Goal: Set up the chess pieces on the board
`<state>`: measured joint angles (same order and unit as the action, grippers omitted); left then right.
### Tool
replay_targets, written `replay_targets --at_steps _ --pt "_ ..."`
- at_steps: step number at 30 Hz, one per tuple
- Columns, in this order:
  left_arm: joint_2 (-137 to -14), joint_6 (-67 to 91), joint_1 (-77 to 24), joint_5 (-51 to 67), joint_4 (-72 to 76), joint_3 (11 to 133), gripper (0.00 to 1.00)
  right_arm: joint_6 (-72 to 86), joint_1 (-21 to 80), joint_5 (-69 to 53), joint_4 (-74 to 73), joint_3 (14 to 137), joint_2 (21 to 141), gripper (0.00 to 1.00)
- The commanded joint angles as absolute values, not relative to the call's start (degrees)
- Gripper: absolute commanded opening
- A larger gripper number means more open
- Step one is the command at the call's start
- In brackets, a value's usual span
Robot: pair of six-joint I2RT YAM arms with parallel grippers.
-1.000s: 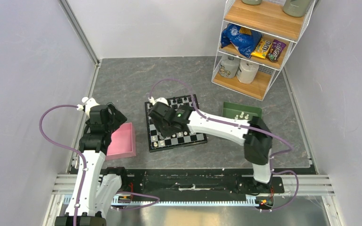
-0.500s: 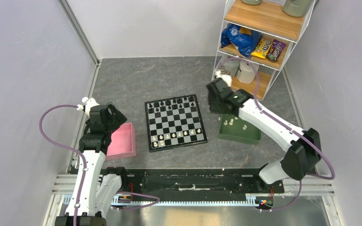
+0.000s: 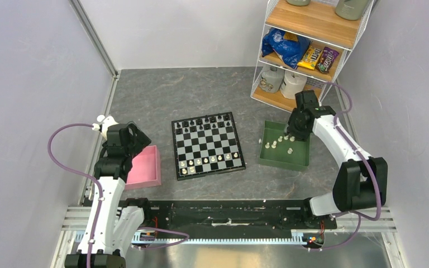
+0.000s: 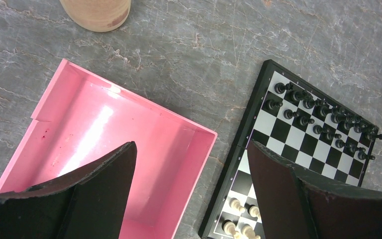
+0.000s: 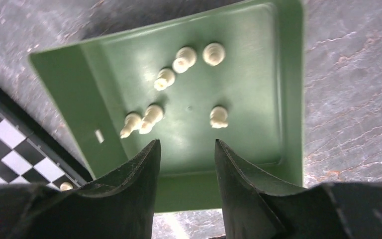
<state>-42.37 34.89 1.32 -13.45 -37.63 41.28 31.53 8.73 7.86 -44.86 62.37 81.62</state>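
Top: board [image 3: 209,148] mid-table, part filled; my right gripper [image 3: 290,134] over green tray [image 3: 290,159]. L wrist: left gripper [image 4: 191,149] jaws apart, empty, above pink tray [image 4: 104,129]. R wrist: jaws apart, empty; white pieces [image 5: 165,78] bunched, so a finger may topple a neighbour.

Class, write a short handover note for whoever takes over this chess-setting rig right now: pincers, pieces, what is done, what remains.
Left pincer: open, empty, above the pink tray.
Right pincer: open, empty, above the green tray.
Board: black pieces stand along its far side; placed white pieces stand along its near side.
Done: black side looks set, white side only partly.
Left: six loose white pieces in the green tray need moving onto the board.
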Motion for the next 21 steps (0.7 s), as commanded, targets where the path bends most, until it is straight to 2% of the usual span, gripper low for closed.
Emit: replay_targets --at_steps 1,8,21 --pt "-41.6 33.5 1.5 -14.2 -37.1 41.7 0.89 29.3 3.4 4.2 -42.6 61.8 82.7 0.51" --pt "-41.8 33.5 1.5 -14.4 -37.1 41.8 0.89 26.3 -3.7 3.1 -42.1 63.8 86.9 0.49" --pt "-42.4 33.8 1.5 -14.2 -36.7 41.6 0.89 28.6 -4.0 2.0 -36.9 66.0 94.5 0.48"
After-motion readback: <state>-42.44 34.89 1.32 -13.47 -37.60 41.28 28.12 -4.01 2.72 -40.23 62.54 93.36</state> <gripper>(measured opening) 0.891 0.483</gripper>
